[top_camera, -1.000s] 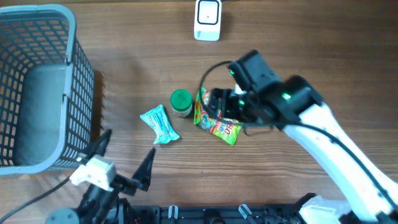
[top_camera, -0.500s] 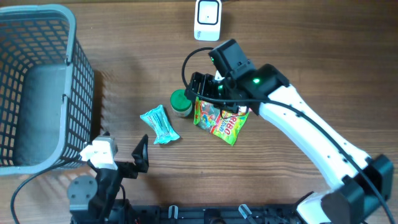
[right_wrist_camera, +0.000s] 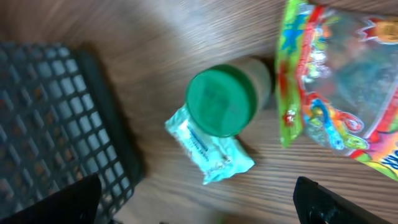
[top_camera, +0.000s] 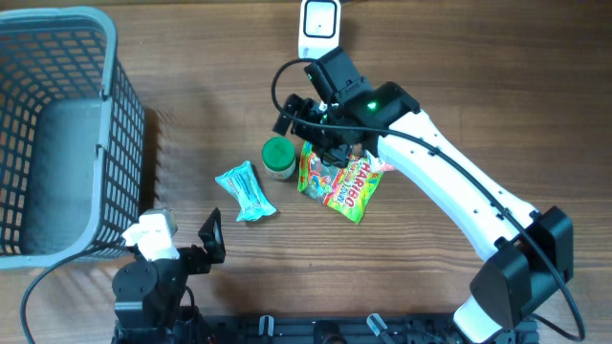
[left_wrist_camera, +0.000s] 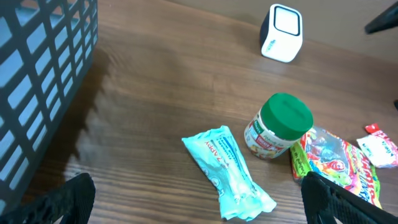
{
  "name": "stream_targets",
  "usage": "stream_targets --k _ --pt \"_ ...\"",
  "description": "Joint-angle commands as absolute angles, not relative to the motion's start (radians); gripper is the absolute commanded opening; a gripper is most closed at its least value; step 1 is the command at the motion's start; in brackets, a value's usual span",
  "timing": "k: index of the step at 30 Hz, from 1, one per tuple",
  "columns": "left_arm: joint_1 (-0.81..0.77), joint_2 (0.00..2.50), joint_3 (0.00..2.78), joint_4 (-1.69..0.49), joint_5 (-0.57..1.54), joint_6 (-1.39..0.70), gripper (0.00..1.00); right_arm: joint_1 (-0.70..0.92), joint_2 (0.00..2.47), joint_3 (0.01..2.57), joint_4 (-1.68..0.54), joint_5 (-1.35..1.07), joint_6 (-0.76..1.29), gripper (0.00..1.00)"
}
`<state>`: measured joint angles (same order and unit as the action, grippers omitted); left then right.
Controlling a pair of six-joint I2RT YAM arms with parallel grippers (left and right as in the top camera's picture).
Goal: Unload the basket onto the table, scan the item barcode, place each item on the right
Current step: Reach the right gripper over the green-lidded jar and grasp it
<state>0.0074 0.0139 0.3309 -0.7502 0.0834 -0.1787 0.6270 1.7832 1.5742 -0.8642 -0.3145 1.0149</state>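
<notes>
On the wooden table (top_camera: pixel 191 115), green-lidded jar (top_camera: pixel 278 158) upright between teal wrapped bar (top_camera: pixel 245 191) and gummy bag (top_camera: pixel 346 189), right gripper (top_camera: pixel 308 126) spread wide and empty above them, left gripper (top_camera: pixel 182 244) equally wide near basket (top_camera: pixel 57 29), scanner (top_camera: pixel 318 29) at far edge.

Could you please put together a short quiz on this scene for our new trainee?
1. True or false: the green-lidded jar stands upright between the teal packet and the candy bag.
2. Which lies nearest the basket? A jar, B teal packet, C candy bag.
3. Fill in: the right gripper, near the jar, is ___.
Key: 1 true; 2 B; 3 open.
</notes>
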Motion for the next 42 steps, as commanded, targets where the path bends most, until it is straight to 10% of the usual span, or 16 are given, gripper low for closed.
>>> stream_targets --k 1,10,37,42 --pt "0.002 0.008 0.323 -0.788 0.068 -0.191 1.0 0.629 1.797 1.597 -0.832 -0.339 0.987 1.0" --pt "0.002 0.009 0.284 -0.828 0.038 -0.108 1.0 0.63 1.825 1.597 -0.87 -0.289 1.412 0.99" --pt "0.002 0.009 0.273 -0.828 -0.001 -0.109 1.0 0.649 2.169 1.644 -0.727 -0.503 1.718 1.0" --pt "0.002 0.009 0.273 -0.828 -0.001 -0.109 1.0 0.649 2.17 1.644 -0.771 -0.486 1.56 0.73"
